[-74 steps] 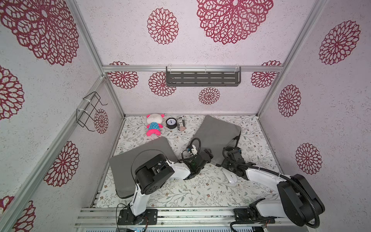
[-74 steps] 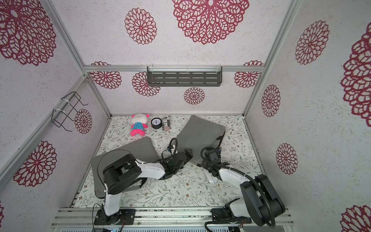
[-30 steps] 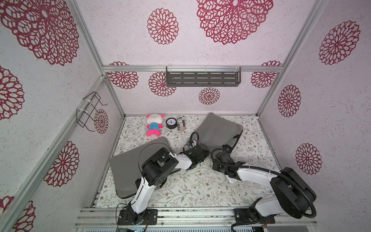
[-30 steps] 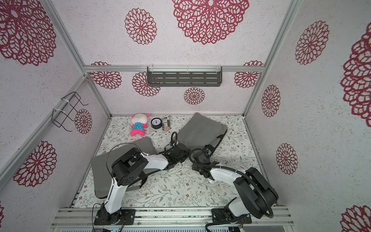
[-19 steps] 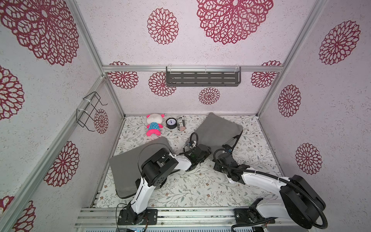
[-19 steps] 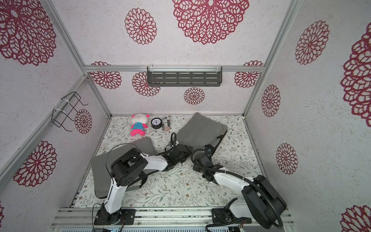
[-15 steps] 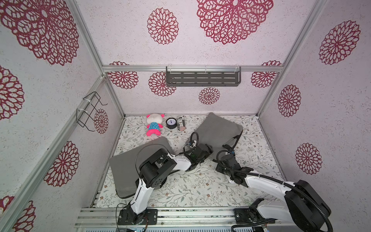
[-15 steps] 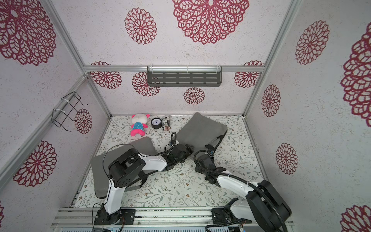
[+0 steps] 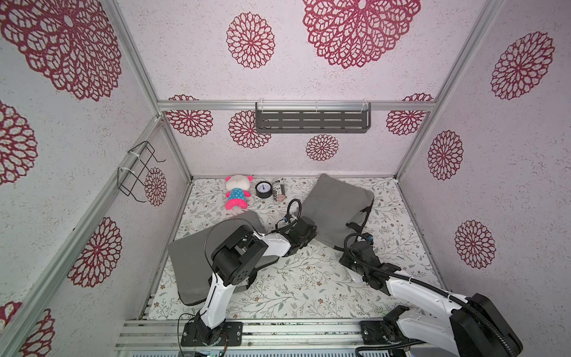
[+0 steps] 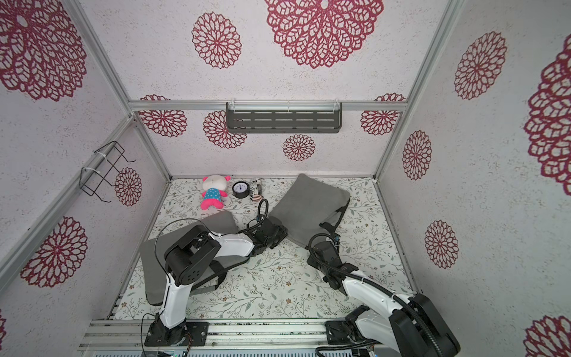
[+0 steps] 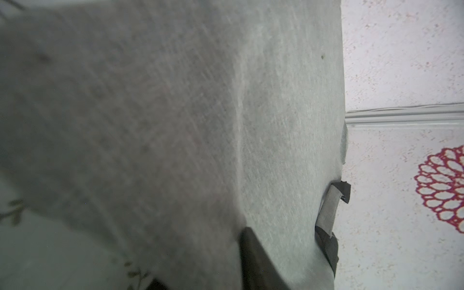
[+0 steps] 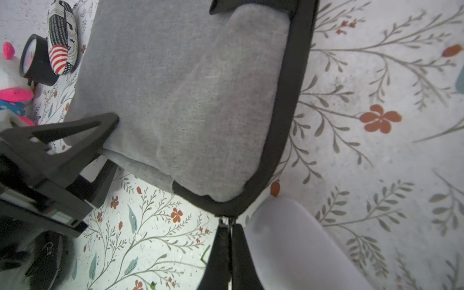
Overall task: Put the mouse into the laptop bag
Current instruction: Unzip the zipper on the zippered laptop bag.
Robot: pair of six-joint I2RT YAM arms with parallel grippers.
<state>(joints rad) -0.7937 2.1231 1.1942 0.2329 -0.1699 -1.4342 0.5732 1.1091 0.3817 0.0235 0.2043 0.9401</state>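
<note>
Left gripper [image 12: 113,143] clamps the laptop bag [image 9: 336,210] by its edge; right gripper [image 12: 227,236], fully closed, pinches the zip pull [image 12: 223,222] beside the mouse [image 12: 288,238]; best drawn steadily along the zip

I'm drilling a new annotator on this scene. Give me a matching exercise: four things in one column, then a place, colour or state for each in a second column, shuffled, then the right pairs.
Column one
A. plush toy
B. mouse
C. shelf
D. right end effector

Column two
1. shut, at the laptop bag where its dark trim turns a corner
2. white, on the table beside the bag
3. pink and blue, lying near the back wall
4. dark grey, hung on the back wall

Pairs: A-3, B-2, C-4, D-1
</note>
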